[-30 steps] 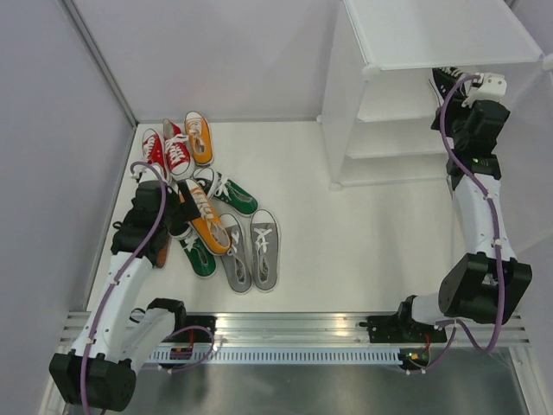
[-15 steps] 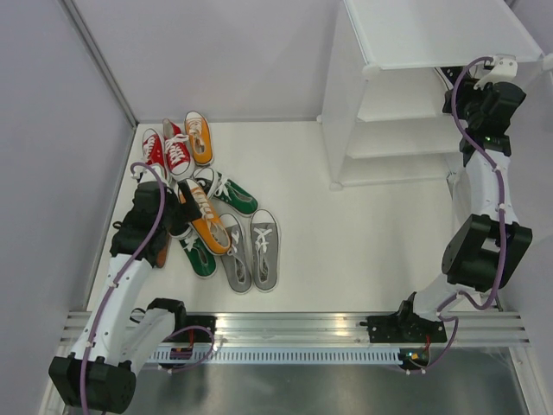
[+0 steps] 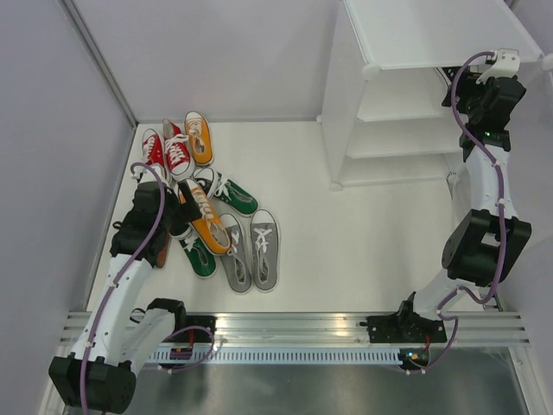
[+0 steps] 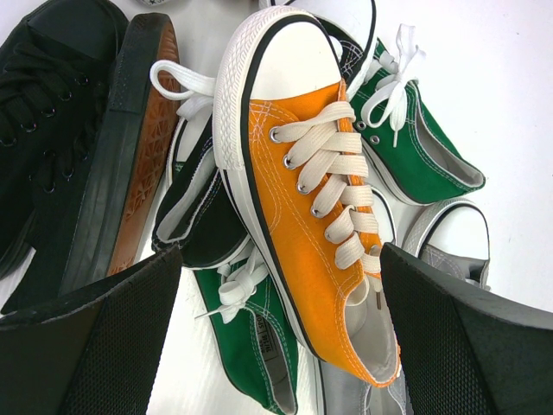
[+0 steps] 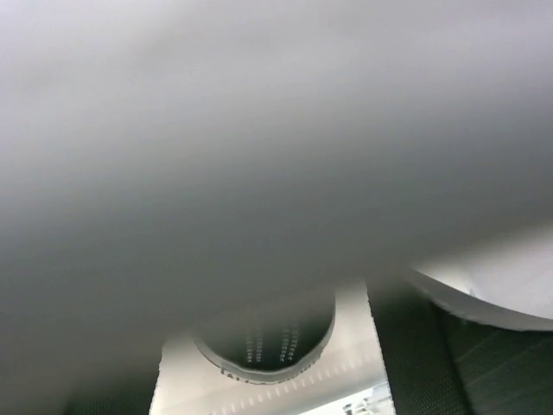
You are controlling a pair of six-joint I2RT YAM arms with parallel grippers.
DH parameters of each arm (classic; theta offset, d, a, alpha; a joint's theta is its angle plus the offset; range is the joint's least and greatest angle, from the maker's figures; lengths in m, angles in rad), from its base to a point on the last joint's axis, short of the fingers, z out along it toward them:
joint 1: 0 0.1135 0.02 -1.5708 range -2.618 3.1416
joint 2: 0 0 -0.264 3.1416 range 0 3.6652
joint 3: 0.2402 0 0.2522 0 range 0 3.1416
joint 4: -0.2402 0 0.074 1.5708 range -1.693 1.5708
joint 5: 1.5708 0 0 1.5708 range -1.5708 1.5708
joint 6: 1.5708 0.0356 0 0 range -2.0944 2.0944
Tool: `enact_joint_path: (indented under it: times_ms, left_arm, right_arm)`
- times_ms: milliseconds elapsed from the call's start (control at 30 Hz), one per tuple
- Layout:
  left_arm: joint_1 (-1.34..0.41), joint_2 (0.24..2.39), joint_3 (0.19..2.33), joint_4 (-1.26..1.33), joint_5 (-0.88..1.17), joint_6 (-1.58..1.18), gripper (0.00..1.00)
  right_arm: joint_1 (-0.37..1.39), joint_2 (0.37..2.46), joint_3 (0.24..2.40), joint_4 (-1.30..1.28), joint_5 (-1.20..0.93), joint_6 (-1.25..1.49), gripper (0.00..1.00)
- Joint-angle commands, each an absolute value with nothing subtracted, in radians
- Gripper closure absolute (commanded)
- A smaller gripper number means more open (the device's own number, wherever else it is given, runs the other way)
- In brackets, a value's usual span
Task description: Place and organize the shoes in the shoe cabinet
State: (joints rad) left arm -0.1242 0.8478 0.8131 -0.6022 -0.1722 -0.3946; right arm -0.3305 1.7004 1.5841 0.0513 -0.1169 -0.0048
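Over the last second the right arm has swung up and back, so that the right end effector (image 3: 473, 85) now sits tight against the upper right corner of the shoe cabinet (image 3: 432, 35), just under its top panel. The black sneaker it carried in front of the tiers a second ago no longer shows plainly in the top view. Only a dark sliver shows beneath the panel, too little to tell shoe from finger. The right wrist view is a grey blur with the rounded end (image 5: 263, 346) of the black sneaker showing below it, so whether this end effector is wide or narrow cannot be told. The left arm has not shifted. The left end effector (image 4: 276, 285) hangs low over the heap of shoes at the left of the surface (image 3: 346, 233), its fingers (image 4: 121, 337) spread wide and holding nothing. The orange shoe (image 4: 315, 216) lies directly between them, toe pointing away, resting on top of other shoes and touching neither finger. A black shoe (image 4: 52, 130) lies on its side just left of it, brown sole showing. Green shoes (image 4: 415, 156) lie beneath and to the right, with a grey shoe (image 4: 458, 242) at the right finger. In the top view the red pair (image 3: 166, 151) and a second orange sneaker (image 3: 199, 137) lie at the far end of the heap, well apart from the cabinet.
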Motion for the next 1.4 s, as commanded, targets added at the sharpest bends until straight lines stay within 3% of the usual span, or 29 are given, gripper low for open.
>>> enact_joint_path:
  times_ms: [0, 233, 500, 767, 1033, 1367]
  left_arm:
    - [-0.120, 0.842, 0.813, -0.571, -0.155, -0.373, 0.02]
    - [-0.121, 0.841, 0.811, -0.571, -0.158, -0.373, 0.02]
    - [-0.120, 0.857, 0.810, -0.572, -0.166, -0.373, 0.02]
    - [-0.120, 0.862, 0.808, -0.572, -0.181, -0.374, 0.02]
    - [-0.120, 0.864, 0.807, -0.571, -0.193, -0.370, 0.02]
    - [-0.120, 0.853, 0.808, -0.572, -0.210, -0.367, 0.02]
  right_arm:
    - [-0.333, 1.680, 1.562, 0.103, -0.090, -0.003, 0.09]
    - [-0.327, 1.574, 1.468, 0.097, -0.032, 0.074, 0.06]
    - [-0.266, 1.300, 1.261, 0.006, 0.040, 0.170, 0.06]
    - [-0.006, 1.059, 0.982, 0.026, 0.011, 0.262, 0.19]
    - [0.273, 1.152, 0.900, 0.145, 0.054, 0.255, 0.23]
    - [0.334, 1.405, 0.983, 0.359, 0.098, 0.203, 0.32]
